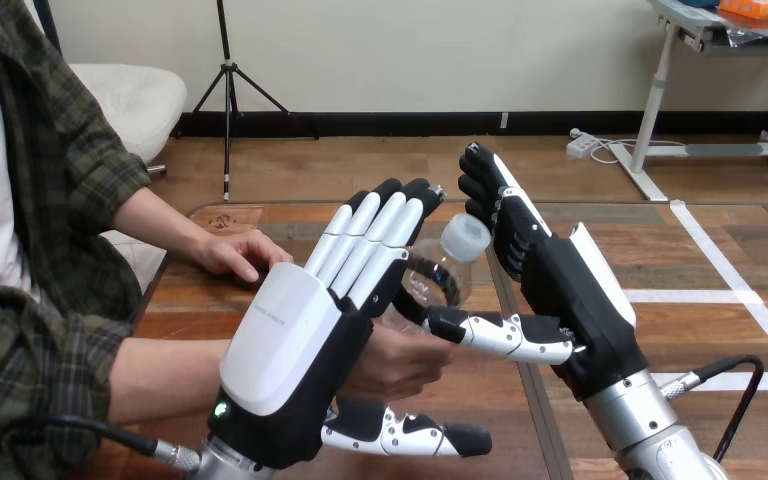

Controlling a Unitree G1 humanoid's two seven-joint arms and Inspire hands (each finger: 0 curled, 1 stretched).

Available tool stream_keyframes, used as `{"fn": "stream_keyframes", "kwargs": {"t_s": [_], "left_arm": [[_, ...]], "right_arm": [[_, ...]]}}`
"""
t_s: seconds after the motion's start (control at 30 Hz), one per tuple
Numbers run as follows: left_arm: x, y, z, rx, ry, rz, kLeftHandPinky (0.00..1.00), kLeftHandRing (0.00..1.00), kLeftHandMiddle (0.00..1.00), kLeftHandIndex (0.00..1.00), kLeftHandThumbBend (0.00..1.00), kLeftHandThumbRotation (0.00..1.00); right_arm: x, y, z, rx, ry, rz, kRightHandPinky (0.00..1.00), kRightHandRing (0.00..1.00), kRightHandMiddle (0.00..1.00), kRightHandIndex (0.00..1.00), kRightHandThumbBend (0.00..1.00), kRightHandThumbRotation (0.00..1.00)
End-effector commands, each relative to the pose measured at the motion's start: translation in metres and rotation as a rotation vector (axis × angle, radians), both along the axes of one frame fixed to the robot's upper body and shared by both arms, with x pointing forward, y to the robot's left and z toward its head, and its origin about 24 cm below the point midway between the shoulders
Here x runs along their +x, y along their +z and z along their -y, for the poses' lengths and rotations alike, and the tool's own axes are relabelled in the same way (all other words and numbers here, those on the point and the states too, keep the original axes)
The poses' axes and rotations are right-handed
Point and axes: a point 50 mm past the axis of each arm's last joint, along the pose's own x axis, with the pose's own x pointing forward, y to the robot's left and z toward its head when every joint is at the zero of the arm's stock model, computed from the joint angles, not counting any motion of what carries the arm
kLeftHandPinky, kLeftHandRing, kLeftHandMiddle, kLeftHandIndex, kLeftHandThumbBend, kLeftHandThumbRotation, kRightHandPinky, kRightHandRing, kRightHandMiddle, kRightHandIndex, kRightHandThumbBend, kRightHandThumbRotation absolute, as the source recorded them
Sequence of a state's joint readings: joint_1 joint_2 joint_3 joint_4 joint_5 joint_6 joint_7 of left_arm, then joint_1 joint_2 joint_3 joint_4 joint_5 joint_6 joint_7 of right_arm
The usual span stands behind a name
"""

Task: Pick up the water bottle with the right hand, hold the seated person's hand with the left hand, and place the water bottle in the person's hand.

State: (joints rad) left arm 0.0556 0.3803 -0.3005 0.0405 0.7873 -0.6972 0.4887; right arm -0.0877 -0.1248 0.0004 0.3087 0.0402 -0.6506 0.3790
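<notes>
Grips bottle (438, 272) in right robot hand (560, 290), thumb across it, at 12 o'clock of person's hand at centre (395, 362). Lays left robot hand (290, 340) flat over that hand, fingers straight, not clasping. Could tip out on release: palm unsteadied.

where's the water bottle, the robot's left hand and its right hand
water bottle (465, 238), head view, on its white cap
left hand (285, 335), head view, on its white back shell
right hand (558, 285), head view, on its black palm
</notes>
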Motion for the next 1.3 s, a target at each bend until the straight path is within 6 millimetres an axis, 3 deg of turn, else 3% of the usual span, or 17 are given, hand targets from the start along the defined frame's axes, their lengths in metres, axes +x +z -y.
{"fn": "stream_keyframes", "kwargs": {"t_s": [0.0, 0.27, 0.73, 1.0, 1.27], "left_arm": [[0.011, 0.010, 0.001, -0.073, -0.005, 0.066, 1.00, 1.00, 1.00, 1.00, 1.00, 0.62], [0.009, 0.004, 0.004, -0.135, -0.003, 0.078, 0.91, 0.97, 0.98, 0.94, 0.98, 0.69], [0.002, -0.007, 0.014, -0.290, 0.030, 0.077, 0.71, 0.87, 0.89, 0.90, 0.74, 0.92], [-0.002, -0.011, 0.019, -0.314, 0.047, 0.071, 0.62, 0.81, 0.85, 0.87, 0.57, 0.86], [-0.005, -0.014, 0.022, -0.334, 0.041, 0.037, 0.60, 0.79, 0.84, 0.85, 0.48, 0.81]], "right_arm": [[0.011, 0.027, -0.004, 0.025, 0.008, 0.118, 1.00, 1.00, 1.00, 1.00, 0.86, 0.31], [0.007, 0.024, -0.005, 0.058, -0.008, 0.109, 0.99, 1.00, 1.00, 1.00, 0.85, 0.29], [-0.001, 0.019, -0.008, 0.156, -0.067, 0.106, 0.87, 0.92, 0.94, 0.91, 0.76, 0.26], [-0.003, 0.016, -0.011, 0.190, -0.077, 0.105, 0.81, 0.88, 0.90, 0.86, 0.67, 0.28], [-0.005, 0.015, -0.012, 0.207, -0.071, 0.114, 0.79, 0.87, 0.89, 0.83, 0.65, 0.30]]}}
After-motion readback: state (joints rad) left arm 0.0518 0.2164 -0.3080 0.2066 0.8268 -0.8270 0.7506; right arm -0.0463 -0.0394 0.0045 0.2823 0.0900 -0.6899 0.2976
